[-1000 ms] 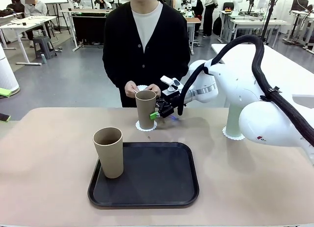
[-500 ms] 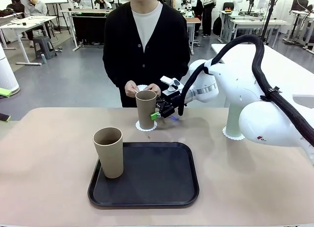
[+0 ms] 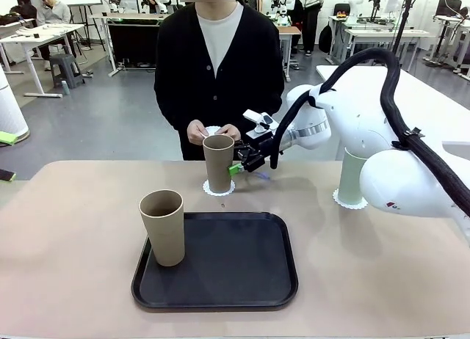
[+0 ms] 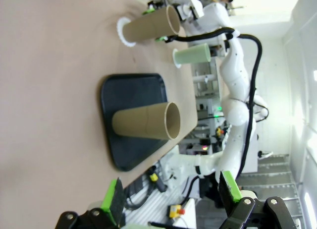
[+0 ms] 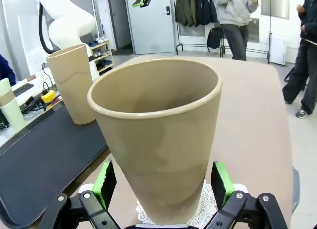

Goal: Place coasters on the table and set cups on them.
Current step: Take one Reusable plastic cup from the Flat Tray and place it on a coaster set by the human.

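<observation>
The near tan cup (image 3: 218, 163) is standing upright on a lacy white coaster (image 3: 218, 188) toward the far middle of the desk (image 3: 73, 229), its long axis vertical and its open mouth facing up. The right claw (image 3: 239, 167) is reaching in from the cup's right side at lower-body height. In the right wrist view its green pads (image 5: 105, 182) are sitting spread on either side of the cup, with a thin gap showing at each wall.

Just behind that cup, the person's hands (image 3: 213, 133) are holding another white coaster (image 3: 212, 130) at waist height. A second tan cup (image 3: 163, 227) is standing upright, mouth up, on the left side of the black tray (image 3: 235, 269), well apart from the first. Off to the right, the mint green cup (image 3: 350, 176) is standing upright on its own coaster (image 3: 349, 202), partly hidden by the right arm (image 3: 382, 126).

The left claw (image 4: 172, 197) is hanging with its fingers wide apart and holding nothing, looking across the desk toward the tray.
</observation>
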